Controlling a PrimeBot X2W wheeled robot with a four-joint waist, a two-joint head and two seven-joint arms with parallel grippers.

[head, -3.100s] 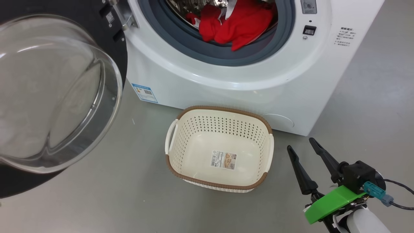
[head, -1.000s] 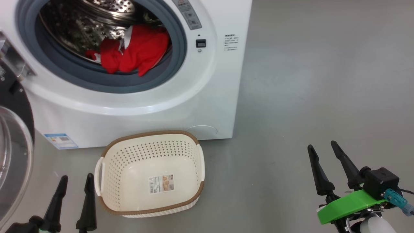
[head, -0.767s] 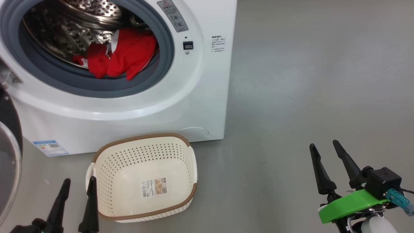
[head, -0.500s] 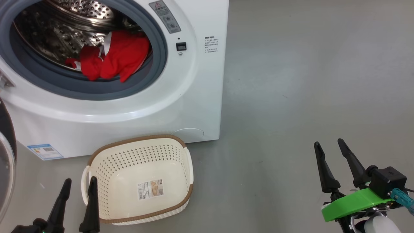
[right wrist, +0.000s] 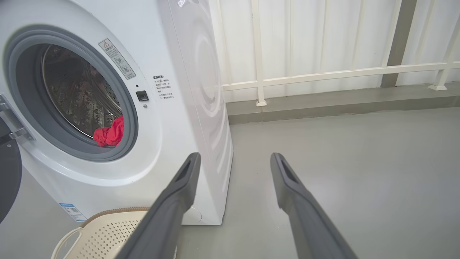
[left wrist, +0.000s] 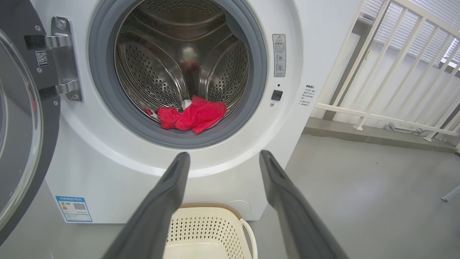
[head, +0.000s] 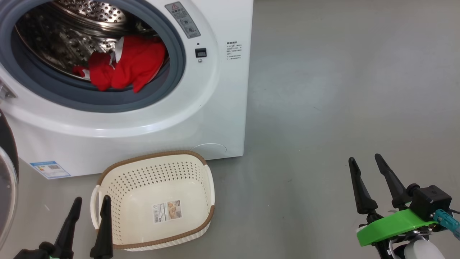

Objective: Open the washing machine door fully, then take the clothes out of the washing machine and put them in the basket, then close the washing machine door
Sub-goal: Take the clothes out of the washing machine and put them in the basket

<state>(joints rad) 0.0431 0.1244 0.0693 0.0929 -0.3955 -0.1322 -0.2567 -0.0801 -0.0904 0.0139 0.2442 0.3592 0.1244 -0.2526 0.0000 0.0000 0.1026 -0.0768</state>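
— What's the room like?
— Smooth grey floor (head: 323,90), with a white railing (right wrist: 323,73) along the far wall.
— And the clothes (head: 125,68)?
— In the washing machine (head: 201,118) drum. The washing machine door (left wrist: 14,118) is swung open at left, and the basket (head: 154,156) sits on the floor in front.
— The pincers?
— The left gripper (head: 92,198) and right gripper (head: 364,158) are both spread, grasping nothing.

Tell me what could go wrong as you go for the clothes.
1. The clothes lie low against the grey gasket; a finger could catch the rubber, or pinch only one fold.
2. The left gripper, open, hangs by the left side of the basket; reaching forward could knock it.
3. The open door stands at the left; that arm could strike it.
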